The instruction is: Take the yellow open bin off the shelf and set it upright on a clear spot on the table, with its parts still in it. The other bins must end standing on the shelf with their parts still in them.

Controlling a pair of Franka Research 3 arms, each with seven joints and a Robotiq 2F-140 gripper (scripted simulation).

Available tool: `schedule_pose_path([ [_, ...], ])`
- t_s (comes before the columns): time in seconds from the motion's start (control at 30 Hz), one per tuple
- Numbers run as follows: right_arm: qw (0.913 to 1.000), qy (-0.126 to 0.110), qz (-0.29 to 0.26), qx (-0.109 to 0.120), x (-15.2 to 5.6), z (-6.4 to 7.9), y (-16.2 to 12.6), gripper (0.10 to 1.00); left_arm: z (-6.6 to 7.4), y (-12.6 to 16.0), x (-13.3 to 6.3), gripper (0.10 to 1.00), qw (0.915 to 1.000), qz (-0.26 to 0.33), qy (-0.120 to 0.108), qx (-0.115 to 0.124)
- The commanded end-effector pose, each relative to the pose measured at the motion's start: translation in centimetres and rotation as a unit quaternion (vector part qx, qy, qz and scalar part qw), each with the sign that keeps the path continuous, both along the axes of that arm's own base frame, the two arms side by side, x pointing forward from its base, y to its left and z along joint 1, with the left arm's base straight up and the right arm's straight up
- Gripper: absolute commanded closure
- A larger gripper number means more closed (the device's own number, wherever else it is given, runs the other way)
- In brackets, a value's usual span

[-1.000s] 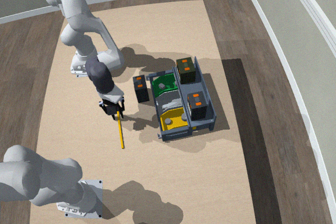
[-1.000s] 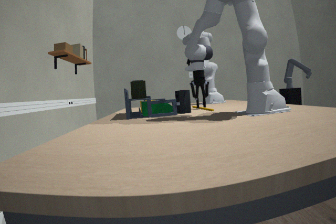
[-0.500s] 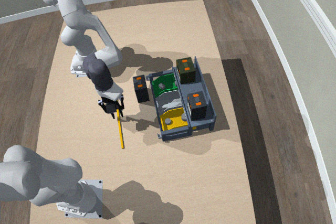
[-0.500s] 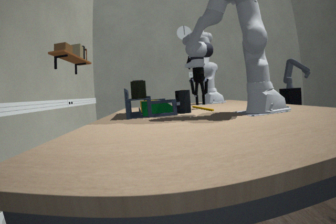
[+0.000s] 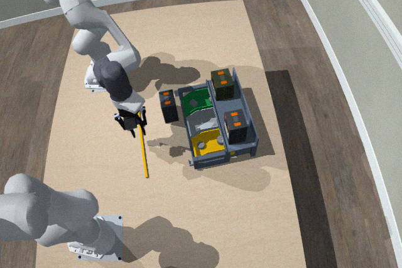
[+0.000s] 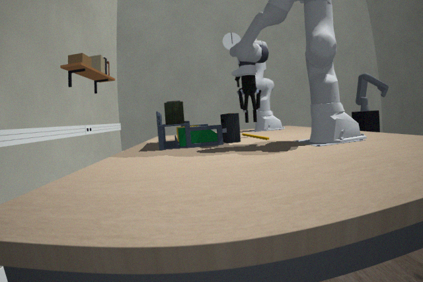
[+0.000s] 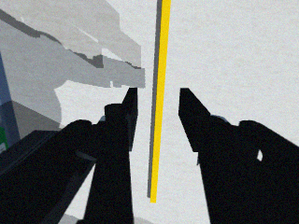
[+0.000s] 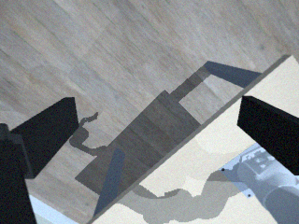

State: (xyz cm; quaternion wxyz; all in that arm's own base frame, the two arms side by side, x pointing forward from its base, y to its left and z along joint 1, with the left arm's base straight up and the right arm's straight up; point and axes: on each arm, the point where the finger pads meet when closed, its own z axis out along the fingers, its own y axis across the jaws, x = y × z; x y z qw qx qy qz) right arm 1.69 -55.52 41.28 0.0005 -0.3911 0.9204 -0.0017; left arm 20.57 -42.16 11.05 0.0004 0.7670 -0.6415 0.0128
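Note:
The yellow bin (image 5: 210, 145) stands in the lower level of the blue-grey shelf (image 5: 231, 106) (image 6: 161, 137), with grey round parts in it. The grey bin (image 5: 195, 117) is beside it, with light parts. The green bin (image 5: 203, 95) (image 6: 201, 136) is at the far end, with a dark part. My left gripper (image 5: 139, 134) (image 6: 250, 121) (image 7: 158, 101) points down, partly open and empty, above the table in front of the shelf. My right gripper (image 8: 158, 111) is wide open and empty; its wrist view shows the table edge and floor.
A yellow bar (image 5: 144, 157) (image 6: 256, 136) (image 7: 163, 47) lies on the table below my left gripper. A black box (image 5: 169, 110) (image 6: 230, 129) stands before the green bin. An olive box (image 5: 224, 88) (image 6: 174, 112) and a dark box (image 5: 237, 130) stand on the shelf's upper deck.

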Motion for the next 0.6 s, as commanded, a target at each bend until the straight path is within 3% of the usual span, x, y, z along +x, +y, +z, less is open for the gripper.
schedule_pose_path([
  [0.0, 1.0, 0.0, 0.0, 0.0, 0.0, 0.0, 0.0, 0.098, 1.2, 0.6, -0.5, 0.759, 0.9998, -0.018, 0.009, 0.009],
  [0.23, 1.0, 0.0, 0.0, 0.0, 0.0, 0.0, 0.0, 0.098, 2.7, 0.6, -0.5, 0.759, 0.9998, -0.018, 0.009, 0.009],
  [0.5, 1.0, 0.0, 0.0, 0.0, 0.0, 0.0, 0.0, 0.098, 2.9, 0.6, -0.5, 0.759, 0.9998, -0.018, 0.009, 0.009],
  [0.53, 1.0, 0.0, 0.0, 0.0, 0.0, 0.0, 0.0, 0.098, 2.9, 0.6, -0.5, 0.999, 0.9998, -0.018, 0.009, 0.009],
  [0.57, 1.0, 0.0, 0.0, 0.0, 0.0, 0.0, 0.0, 0.098, 2.9, 0.6, -0.5, 0.999, 0.9998, -0.018, 0.009, 0.009],
])
